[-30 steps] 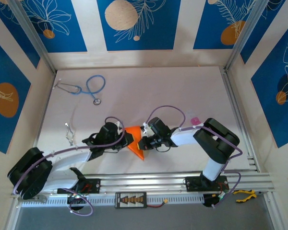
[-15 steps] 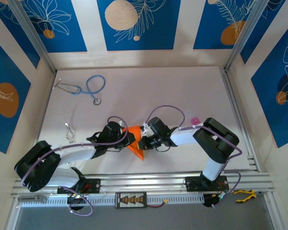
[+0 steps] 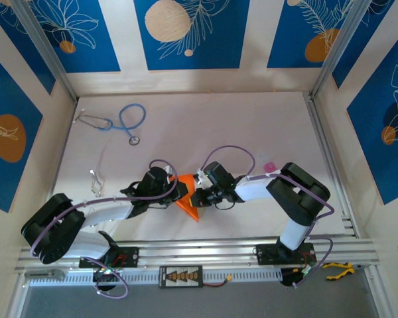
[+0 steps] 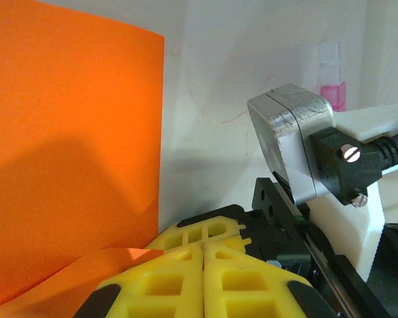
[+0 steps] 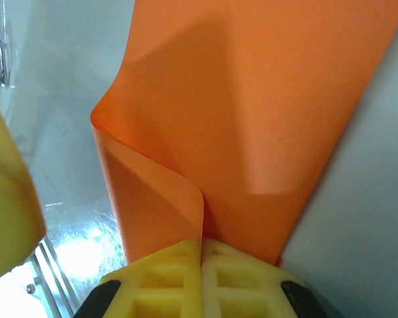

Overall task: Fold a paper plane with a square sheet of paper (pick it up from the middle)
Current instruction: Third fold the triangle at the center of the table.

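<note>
The square sheet of paper (image 3: 190, 205) sits partly folded, near-centre on the counter (image 3: 252, 126). The right end effector (image 5: 201, 244) pinches its fold; the left end effector (image 4: 203, 250), clenched, touches it. Align edges, then crease firmly.

Orange paper (image 5: 252, 119): thin, matt, smooth; soft curl, no sharp crease. Left gripper (image 4: 203, 246) & right gripper (image 5: 201, 250): yellow moulded plastic, matt. Table (image 3: 219, 126): white, smooth, slight sheen. Front rail (image 3: 205, 252): bare metal, satin. Stethoscope (image 3: 133, 140): blue rubbery tube, metal ends.
</note>
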You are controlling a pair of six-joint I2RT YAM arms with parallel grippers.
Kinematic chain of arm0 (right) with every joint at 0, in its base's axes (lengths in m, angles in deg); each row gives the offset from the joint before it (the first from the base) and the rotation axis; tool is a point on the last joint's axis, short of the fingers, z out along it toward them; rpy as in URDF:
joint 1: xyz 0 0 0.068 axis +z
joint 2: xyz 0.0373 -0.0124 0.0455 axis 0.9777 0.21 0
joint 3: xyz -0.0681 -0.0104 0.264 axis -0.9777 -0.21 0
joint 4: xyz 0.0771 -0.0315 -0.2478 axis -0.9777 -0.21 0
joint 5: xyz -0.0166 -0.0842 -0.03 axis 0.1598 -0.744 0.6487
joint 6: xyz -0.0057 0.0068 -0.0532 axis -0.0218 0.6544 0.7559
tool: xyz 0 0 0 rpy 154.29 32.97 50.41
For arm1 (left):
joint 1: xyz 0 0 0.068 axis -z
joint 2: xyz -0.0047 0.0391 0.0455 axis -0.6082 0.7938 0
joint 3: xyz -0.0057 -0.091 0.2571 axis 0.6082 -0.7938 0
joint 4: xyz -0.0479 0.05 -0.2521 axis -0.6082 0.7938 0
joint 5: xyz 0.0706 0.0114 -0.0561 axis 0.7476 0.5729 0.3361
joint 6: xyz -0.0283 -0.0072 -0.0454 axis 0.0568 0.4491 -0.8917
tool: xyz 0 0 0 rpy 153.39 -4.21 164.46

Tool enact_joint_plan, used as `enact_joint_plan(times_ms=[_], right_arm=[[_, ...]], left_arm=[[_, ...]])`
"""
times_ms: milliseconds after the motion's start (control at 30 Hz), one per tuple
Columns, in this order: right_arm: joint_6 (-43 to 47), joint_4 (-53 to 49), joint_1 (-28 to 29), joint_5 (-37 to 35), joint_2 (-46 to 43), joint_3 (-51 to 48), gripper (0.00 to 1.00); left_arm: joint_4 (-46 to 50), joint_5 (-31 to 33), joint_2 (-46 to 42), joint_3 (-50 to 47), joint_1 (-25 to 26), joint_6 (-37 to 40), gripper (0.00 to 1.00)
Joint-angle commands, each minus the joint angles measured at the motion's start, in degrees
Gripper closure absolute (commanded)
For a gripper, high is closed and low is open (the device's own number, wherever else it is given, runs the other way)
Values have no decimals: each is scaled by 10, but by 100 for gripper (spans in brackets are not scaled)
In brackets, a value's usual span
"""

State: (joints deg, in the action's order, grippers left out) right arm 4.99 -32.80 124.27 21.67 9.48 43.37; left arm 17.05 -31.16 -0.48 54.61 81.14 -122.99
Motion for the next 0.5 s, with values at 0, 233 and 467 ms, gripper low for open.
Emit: enact_joint_plan(times_ms=[0,233,467], right_arm=[[3,-35,5,-10,16,2,98],[3,-37,5,-9,16,2,99],[3,-38,6,-8,16,4,99]], left_arm=[[-12,-2,8,17,4,1,93],[-10,-2,6,17,4,2,93],[-5,2,4,19,4,5,92]])
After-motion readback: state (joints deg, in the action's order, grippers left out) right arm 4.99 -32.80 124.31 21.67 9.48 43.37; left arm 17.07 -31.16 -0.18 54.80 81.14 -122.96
